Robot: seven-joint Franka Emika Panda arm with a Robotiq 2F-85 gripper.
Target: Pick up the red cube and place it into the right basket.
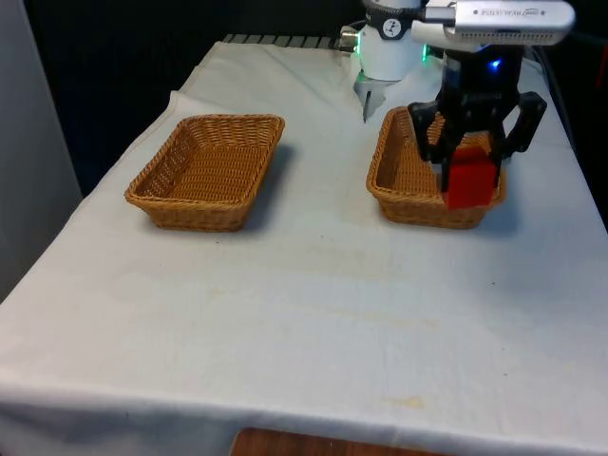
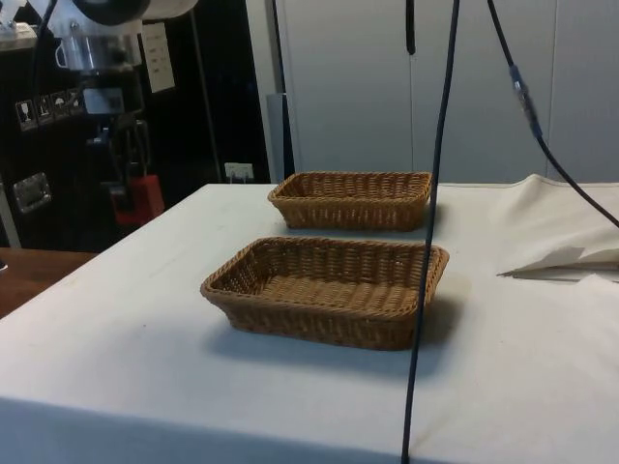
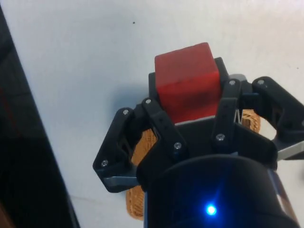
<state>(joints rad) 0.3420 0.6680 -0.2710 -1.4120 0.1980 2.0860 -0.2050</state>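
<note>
Front view, item one: a solid red cube (image 1: 472,180) with flat faces and fairly crisp edges, clamped between the fingers of the black two-finger gripper (image 1: 475,157) and carried clear of the table. It hangs at the near right corner of the rectangular wicker basket on the front view's right (image 1: 394,180), still short of the rim and not yet down inside. The wrist view shows the cube (image 3: 187,85) held on two opposite faces, with white cloth under it and a strip of wicker at the gripper's (image 3: 187,111) side.

Handling, as a judgement: the cube looks rigid and light, probably foam or painted wood, with a matt surface unlikely to slip. Opposite flat faces are the sensible hold, as taken here. It seems sturdy enough to survive a short drop into the basket.

Item two: a matching rectangular wicker basket on the front view's left (image 1: 209,176), well apart from the first. Both baskets sit flat on the table.

Surface: a table under a white cloth (image 1: 304,313), slightly creased and faintly stained. Side view shows black cables (image 2: 435,193) hanging in the foreground.
</note>
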